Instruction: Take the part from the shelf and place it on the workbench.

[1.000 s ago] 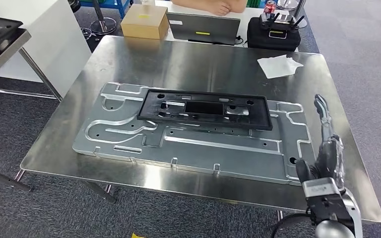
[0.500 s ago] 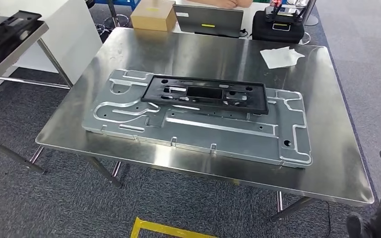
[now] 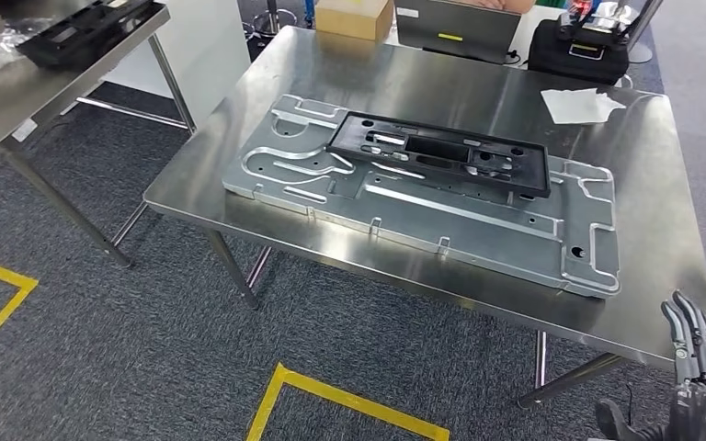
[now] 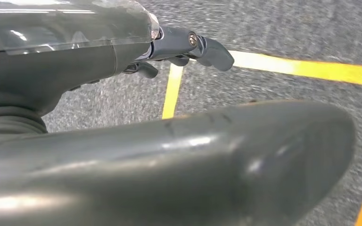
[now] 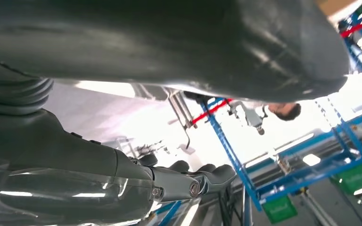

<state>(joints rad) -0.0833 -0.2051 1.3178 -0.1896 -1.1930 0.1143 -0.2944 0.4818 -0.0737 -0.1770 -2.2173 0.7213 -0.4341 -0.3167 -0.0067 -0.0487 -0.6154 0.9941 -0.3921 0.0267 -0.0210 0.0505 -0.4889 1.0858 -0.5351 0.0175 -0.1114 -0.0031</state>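
Steel workbench (image 3: 267, 129) is carrying a grey fixture plate (image 3: 478, 220) with the black part (image 3: 441, 152) lying on it toward twelve o'clock, while the right hand (image 3: 694, 367) is hanging at five o'clock, empty with fingers apart, and the left hand (image 4: 122, 52), fingers loosely extended, is gripping nothing.

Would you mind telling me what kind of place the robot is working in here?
Most likely a factory or assembly workshop: a steel workbench carries a stamped metal panel with a black plastic part on it, yellow floor lines mark zones, and blue racking stands nearby.
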